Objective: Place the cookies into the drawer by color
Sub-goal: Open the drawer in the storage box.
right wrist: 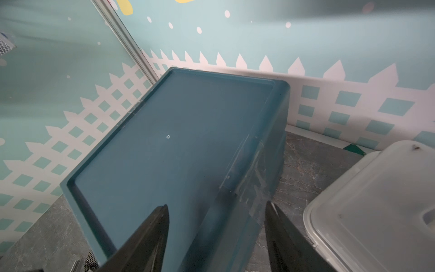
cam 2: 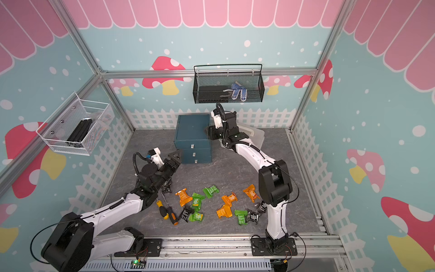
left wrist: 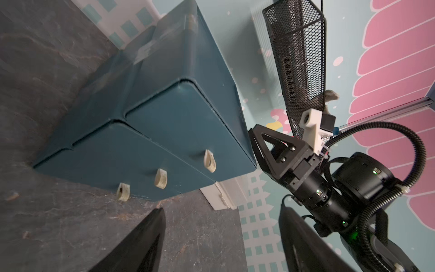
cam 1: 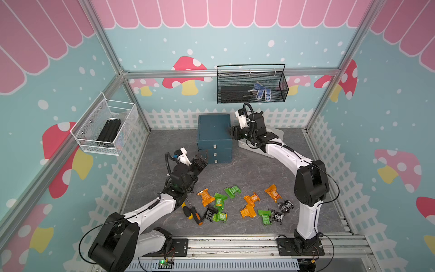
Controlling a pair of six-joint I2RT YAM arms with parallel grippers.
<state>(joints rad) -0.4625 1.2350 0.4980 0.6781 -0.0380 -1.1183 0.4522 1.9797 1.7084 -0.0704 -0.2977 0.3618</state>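
The drawer [cam 1: 213,135] [cam 2: 192,136] is a dark teal cabinet of three stacked drawers, all shut, each with a pale tab handle [left wrist: 209,160]. My left gripper [cam 1: 203,158] [left wrist: 222,212] hovers open and empty just off its front left corner. My right gripper [cam 1: 231,133] [right wrist: 216,205] stands open astride the cabinet's top right edge [right wrist: 244,179], one finger over the top and one down the side. The cookies lie loose on the near floor: orange [cam 1: 206,196], green [cam 1: 231,191] and black [cam 1: 286,206] packets, several of each.
Two screwdrivers [cam 1: 191,213] lie beside the left forearm, next to the cookies. A pale grey plastic case [cam 1: 276,134] [right wrist: 376,200] sits right of the cabinet under my right arm. A black mesh basket [cam 1: 251,84] hangs on the back wall, a white one [cam 1: 106,127] on the left wall.
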